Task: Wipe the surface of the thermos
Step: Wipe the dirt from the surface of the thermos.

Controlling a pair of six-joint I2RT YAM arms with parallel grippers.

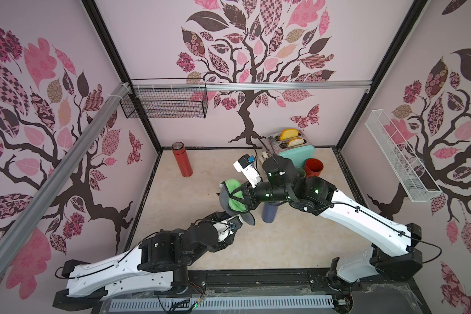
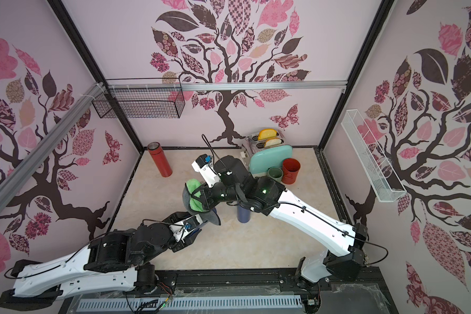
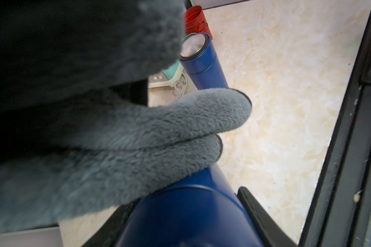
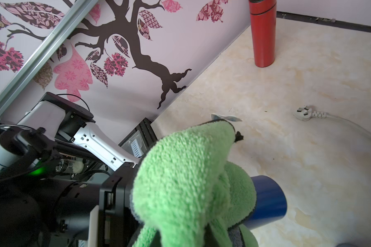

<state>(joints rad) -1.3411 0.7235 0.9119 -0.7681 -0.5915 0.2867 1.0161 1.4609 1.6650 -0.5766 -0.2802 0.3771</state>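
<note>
Nearest the base, the left gripper reaches in from 7 o'clock and clasps the blue thermos. A black finger lies along its flank. The thermos is carried on its side, seemingly clear of the table, about the middle of it. From 3 o'clock the right gripper is pinched tight on a cloth, green on one face and grey on the other, draped across the thermos body.

The step in hand looks like the wipe itself. To do it well, I would press the cloth down firmly and draw it along the length of the body, with the left grasp firm enough that the smooth cylinder neither twists nor slides. Turning the thermos between strokes would bring the underside round. The loose folds could snag on the left fingers.

Just past the middle, toward 3 o'clock, a second blue thermos stands under the right arm. Farther off are a red cup and a toaster at 1 o'clock, and a red thermos at 11 o'clock.

In both top views the cloth hides the held thermos almost wholly. The left wrist view shows the grey face resting on it, and the right wrist view shows its bare end poking out past the green – also a white plug I cannot find from above.
</note>
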